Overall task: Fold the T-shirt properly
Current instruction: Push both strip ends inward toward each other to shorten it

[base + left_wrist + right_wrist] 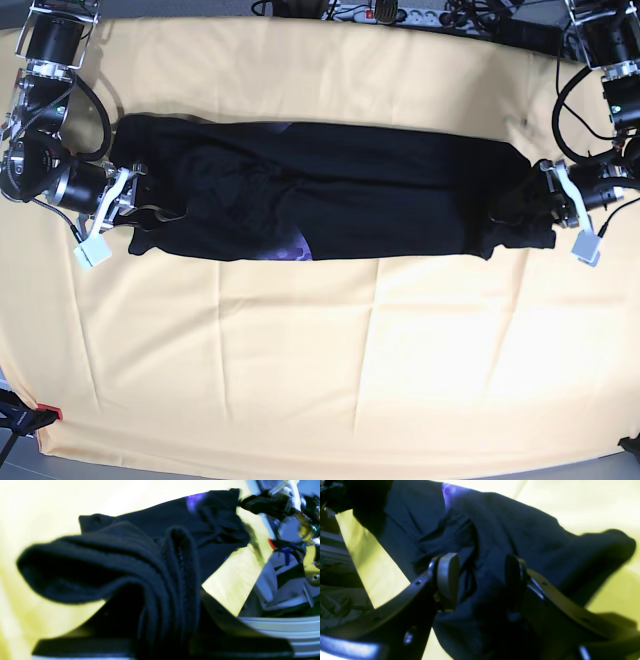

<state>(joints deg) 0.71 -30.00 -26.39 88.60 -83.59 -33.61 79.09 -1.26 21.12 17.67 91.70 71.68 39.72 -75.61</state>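
Left gripper (172,620): closing on a thick bunch of folded black fabric; the layers are rising from between its fingers and curling over to the left in the left wrist view.
Right gripper (480,580): its fingers (447,580) are standing apart, with dark fabric lying in the gap between the two pads; whether the pads are pressing the fabric cannot be told.
Shirt (320,190): lying as a long black band across the cloth, stretching from one gripper to the other; one end is sitting at the left gripper (545,205), the other at the right gripper (135,200).
Print (295,250): a small purple patch is showing at the band's near edge in the base view, closer to the right gripper's fingers than to the left's.
Cloth (330,350): pale yellow, lying flat under the shirt and reaching out past both grippers on every side.
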